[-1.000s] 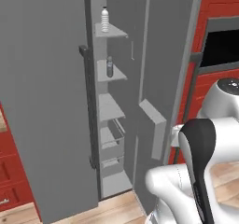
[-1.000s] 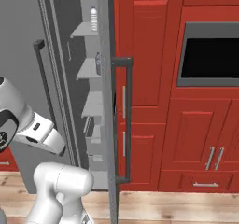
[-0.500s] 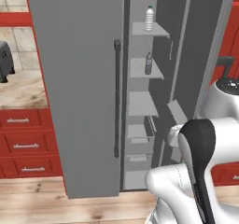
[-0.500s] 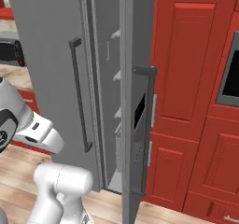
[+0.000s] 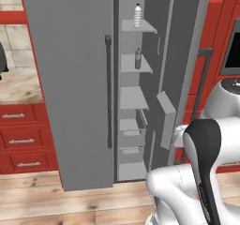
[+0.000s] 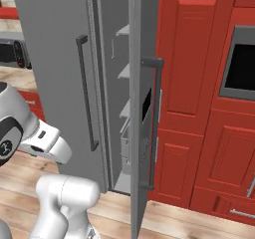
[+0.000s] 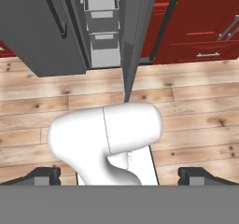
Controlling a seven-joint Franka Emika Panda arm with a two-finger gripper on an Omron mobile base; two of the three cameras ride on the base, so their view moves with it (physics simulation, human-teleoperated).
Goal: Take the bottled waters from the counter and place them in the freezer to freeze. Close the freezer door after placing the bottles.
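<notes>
No text, label or number can be read anywhere.

- The arm [image 5: 206, 153] folds at 4 o'clock in the left base view, dark elbow joint up.
- In the right base view its white link [image 6: 47, 143] juts from 9 o'clock.
- The gripper [image 7: 119, 174] points floorward, its tips spread wide at 6 o'clock, holding nothing.

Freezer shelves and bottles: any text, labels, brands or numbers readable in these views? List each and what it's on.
None readable.
Upper bottled water on the top freezer shelf: pale label band, print too small to read.
Lower bottled water one shelf down: dark, no legible print.
Dispenser panel on the other door: black, no markings legible.
Freezer door: plain grey, no text.
</notes>
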